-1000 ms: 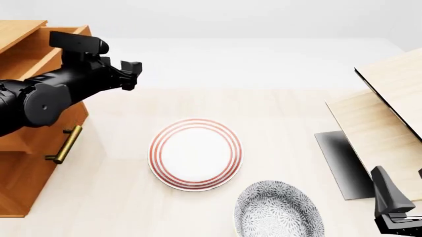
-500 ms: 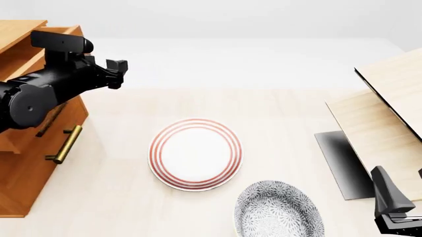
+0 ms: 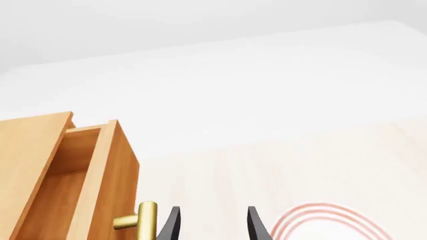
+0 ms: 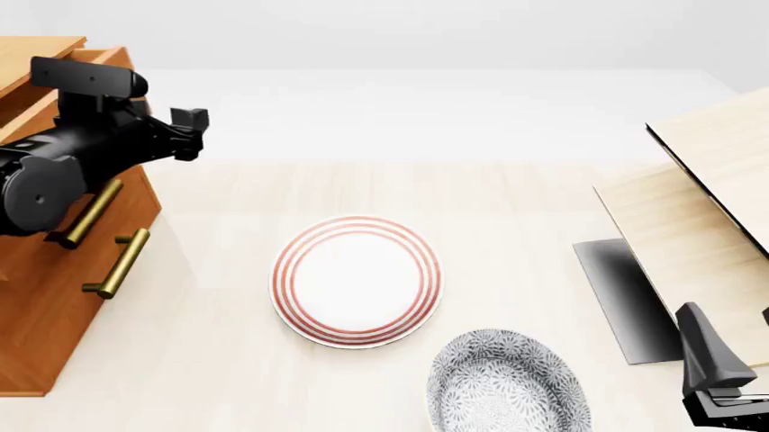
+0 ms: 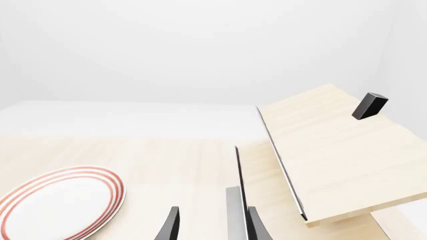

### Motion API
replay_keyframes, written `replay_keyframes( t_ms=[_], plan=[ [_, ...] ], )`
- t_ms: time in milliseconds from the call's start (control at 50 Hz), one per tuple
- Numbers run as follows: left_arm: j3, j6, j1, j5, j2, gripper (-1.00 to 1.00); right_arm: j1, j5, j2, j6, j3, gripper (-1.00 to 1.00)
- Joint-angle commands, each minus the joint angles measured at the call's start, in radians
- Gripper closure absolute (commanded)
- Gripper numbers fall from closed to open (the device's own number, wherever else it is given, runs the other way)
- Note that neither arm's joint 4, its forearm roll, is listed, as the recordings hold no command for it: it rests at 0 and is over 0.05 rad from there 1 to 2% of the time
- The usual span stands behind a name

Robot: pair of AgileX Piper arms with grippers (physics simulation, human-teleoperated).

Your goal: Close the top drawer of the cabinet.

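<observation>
Bench is carrying everything, pale wood top. Cabinet is sitting at the bench's left edge in the front view, orange-brown; the top drawer is still sticking out a bit from the cabinet face, its brass handle showing just below the left arm, with the lower drawer's handle beneath it. Pale light-wood boards are leaning at the right side, well apart from the cabinet. Red-ringed plate is lying mid-bench, grey patterned plate just beside it toward the near edge. Left tool is hanging in front of the drawer front, fingers parted to a moderate gap, holding nothing, one finger just beside the brass handle in the left wrist view; contact can't be told. Right tool is sitting low at the near right corner, fingers likewise parted, empty, pointing toward the boards.
</observation>
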Motion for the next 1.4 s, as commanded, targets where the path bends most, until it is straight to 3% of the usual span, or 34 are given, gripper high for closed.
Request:
replay_keyframes(
  t_ms=[20, 1400],
  plan=[
    [0.008, 0.004, 0.039, -0.007, 0.024, -1.0, 0.0, 0.0, 0.0, 0.0, 0.0, -1.0],
    [0.048, -0.018, 0.199, -0.022, 0.003, -1.0, 0.0, 0.0, 0.0, 0.0, 0.0, -1.0]
  ],
)
